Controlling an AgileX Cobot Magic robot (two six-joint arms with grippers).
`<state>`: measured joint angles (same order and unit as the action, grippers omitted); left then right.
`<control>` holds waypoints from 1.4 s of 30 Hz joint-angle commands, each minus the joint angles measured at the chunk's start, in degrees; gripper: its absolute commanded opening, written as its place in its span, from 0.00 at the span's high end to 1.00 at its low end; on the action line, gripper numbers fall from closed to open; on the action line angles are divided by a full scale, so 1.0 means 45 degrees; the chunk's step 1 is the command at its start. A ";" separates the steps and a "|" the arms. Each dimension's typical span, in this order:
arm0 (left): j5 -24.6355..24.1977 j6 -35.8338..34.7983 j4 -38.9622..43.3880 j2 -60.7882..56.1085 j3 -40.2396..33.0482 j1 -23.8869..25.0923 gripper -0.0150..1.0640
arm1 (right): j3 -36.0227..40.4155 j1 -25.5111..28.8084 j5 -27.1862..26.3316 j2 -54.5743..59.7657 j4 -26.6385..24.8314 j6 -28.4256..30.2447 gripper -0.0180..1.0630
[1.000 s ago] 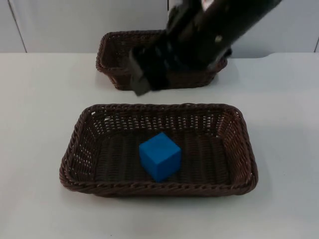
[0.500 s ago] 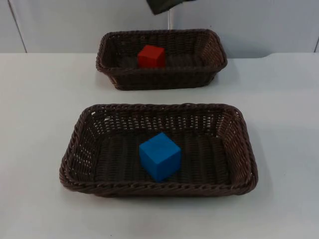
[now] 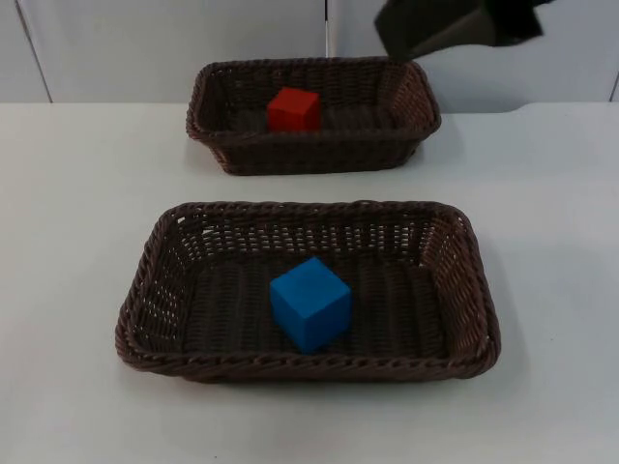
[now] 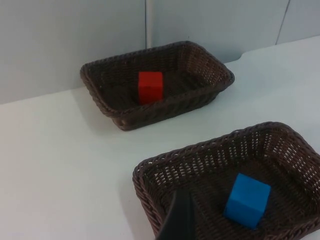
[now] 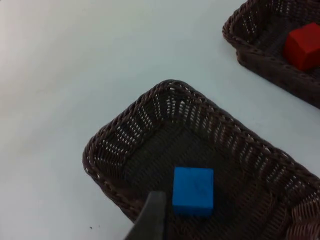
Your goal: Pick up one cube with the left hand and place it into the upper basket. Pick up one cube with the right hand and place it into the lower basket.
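The blue cube (image 3: 309,303) is seen in the lower basket (image 3: 135,319), the red cube (image 3: 294,108) in the upper basket (image 3: 208,121). One black fingertip per pincer is visible; neither opening can be told.

my desk (image 3: 77,193) is plain white and matte, spreading over the lower three quarters of the top view. along the upper edge of the frame stands a grey partition wall (image 3: 145,48), with a thin vertical seam at upper left and a pale joint near upper centre. light is even and soft.
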<state>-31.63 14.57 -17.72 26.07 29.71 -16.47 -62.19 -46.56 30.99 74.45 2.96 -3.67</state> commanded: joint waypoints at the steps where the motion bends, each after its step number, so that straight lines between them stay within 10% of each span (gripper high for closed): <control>1: 0.0028 -0.0009 0.0121 -0.0080 -0.0036 -0.0002 0.32 | 0.0458 0.0002 -0.0274 -0.0595 -0.0040 0.0063 0.22; 21: -0.4486 -0.0856 0.1350 -0.5342 -0.0036 -0.0002 0.32 | 0.4884 0.0002 -0.1353 -0.6673 -0.0016 0.0732 0.22; 30: -0.6957 -0.2267 0.3470 -0.5793 0.0132 -0.0002 0.32 | 0.5494 0.0002 -0.0076 -0.9695 -0.0016 0.0732 0.22; 42: -0.6720 -0.2791 0.3293 -0.5793 -0.0212 -0.0002 0.32 | 0.5494 0.0002 0.2170 -1.1702 -0.0016 0.0732 0.22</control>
<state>-62.41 2.35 -2.03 0.23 29.15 -16.47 -37.50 -46.56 40.03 22.42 2.96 -0.44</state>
